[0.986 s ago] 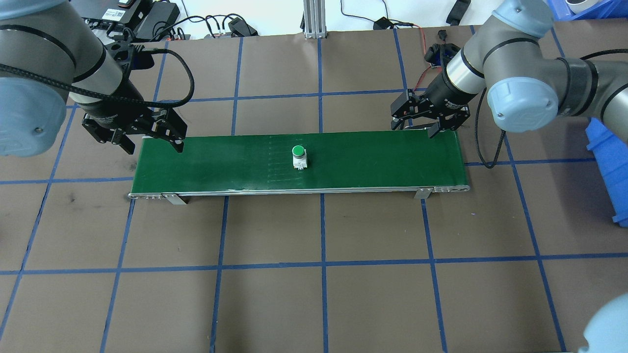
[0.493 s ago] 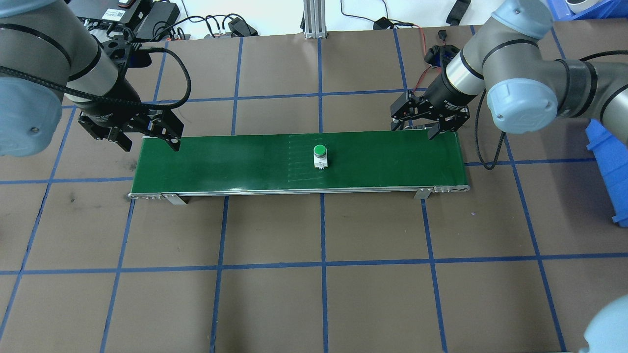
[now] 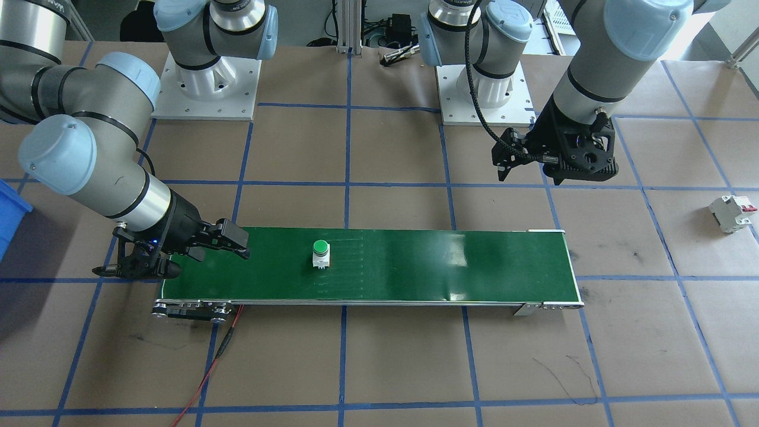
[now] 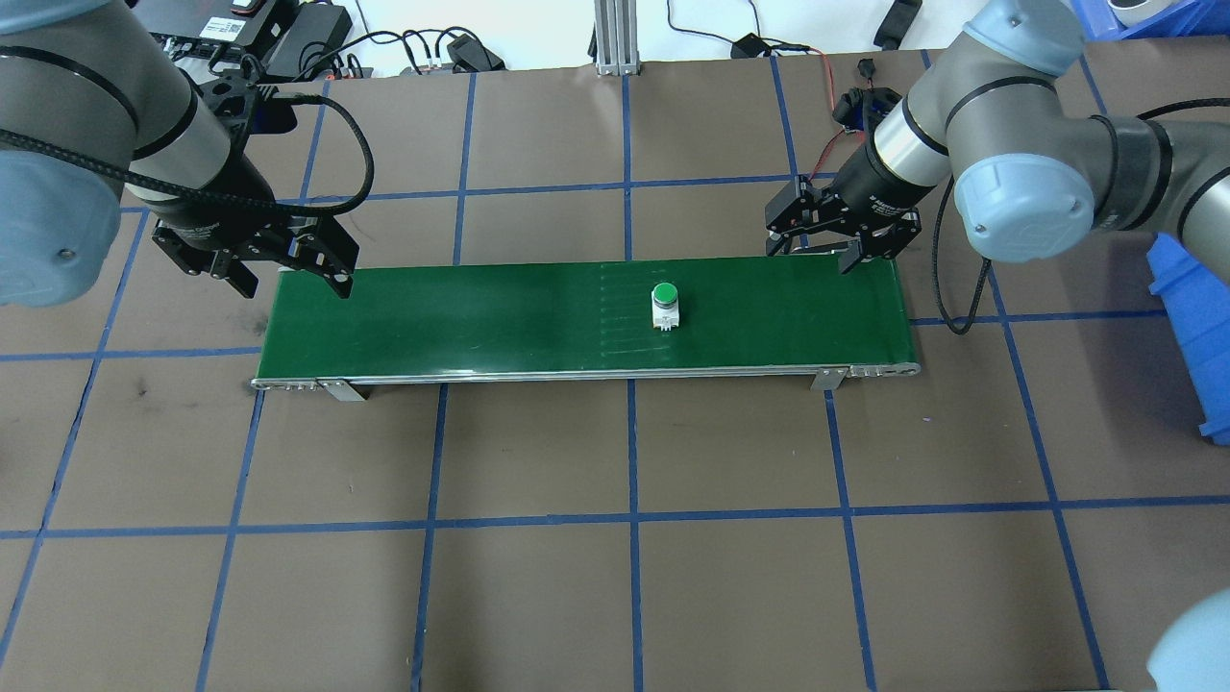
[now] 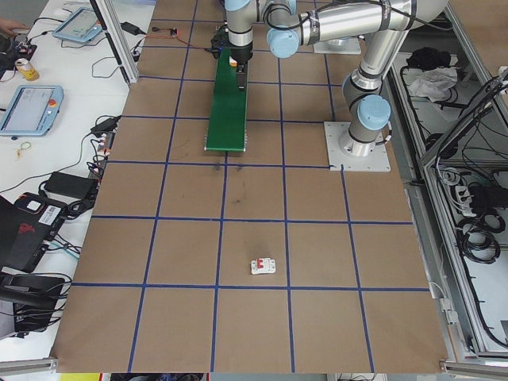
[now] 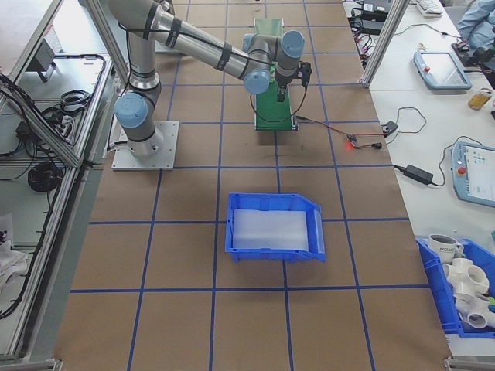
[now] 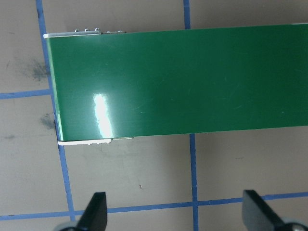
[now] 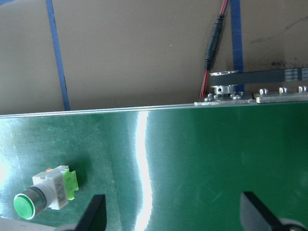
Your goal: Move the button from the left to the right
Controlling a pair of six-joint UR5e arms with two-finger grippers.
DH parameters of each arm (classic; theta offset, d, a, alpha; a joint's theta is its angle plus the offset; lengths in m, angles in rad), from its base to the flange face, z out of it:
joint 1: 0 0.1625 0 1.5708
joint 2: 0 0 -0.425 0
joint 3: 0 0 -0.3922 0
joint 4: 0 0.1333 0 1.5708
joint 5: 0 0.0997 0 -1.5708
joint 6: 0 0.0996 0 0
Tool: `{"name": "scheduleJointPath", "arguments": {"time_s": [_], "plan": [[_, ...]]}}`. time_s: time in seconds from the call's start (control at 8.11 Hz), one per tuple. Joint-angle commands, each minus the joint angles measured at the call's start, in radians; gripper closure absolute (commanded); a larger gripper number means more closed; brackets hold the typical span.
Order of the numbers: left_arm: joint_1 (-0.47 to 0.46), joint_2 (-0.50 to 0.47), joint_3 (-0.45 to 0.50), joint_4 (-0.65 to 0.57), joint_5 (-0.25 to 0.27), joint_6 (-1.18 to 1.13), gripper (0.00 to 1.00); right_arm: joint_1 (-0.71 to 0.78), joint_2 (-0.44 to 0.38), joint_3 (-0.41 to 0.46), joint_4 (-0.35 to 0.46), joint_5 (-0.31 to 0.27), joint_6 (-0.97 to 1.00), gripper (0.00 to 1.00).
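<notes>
The button [image 4: 664,300], with its green cap up and white body, stands on the green conveyor belt [image 4: 480,317], just right of the belt's middle; it also shows in the front view [image 3: 321,252]. My left gripper [image 4: 296,285] hangs open and empty over the belt's left end, far from the button. At the belt's far right edge my right gripper [image 4: 812,258] is open and empty, a little right of the button. The right wrist view has the button [image 8: 45,191] at lower left, outside the open fingers [image 8: 96,207]. Only belt and table show in the left wrist view, beyond my left gripper [image 7: 174,199].
A white circuit breaker with a red tab [image 3: 732,213] lies on the brown table beyond the belt's left end. A blue bin [image 4: 1192,317] sits at the table's right end. A red wire [image 3: 219,350] runs from the belt's motor end. Cables and boxes lie along the far edge.
The button has travelled rightward along the belt, from its middle to right of centre. My left gripper drew slightly back from the belt's end. The right gripper has stayed put.
</notes>
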Motion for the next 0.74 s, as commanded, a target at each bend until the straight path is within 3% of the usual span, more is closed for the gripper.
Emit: {"name": "scheduleJointPath", "arguments": {"time_s": [0.0, 0.62], "plan": [[0.000, 0.000, 0.000, -0.001, 0.000, 0.005, 0.00, 0.010, -0.017, 0.002, 0.031, -0.005, -0.005, 0.02], [0.005, -0.009, 0.000, 0.007, -0.004, 0.003, 0.00, 0.070, -0.014, 0.009, 0.015, -0.027, 0.022, 0.06]]}}
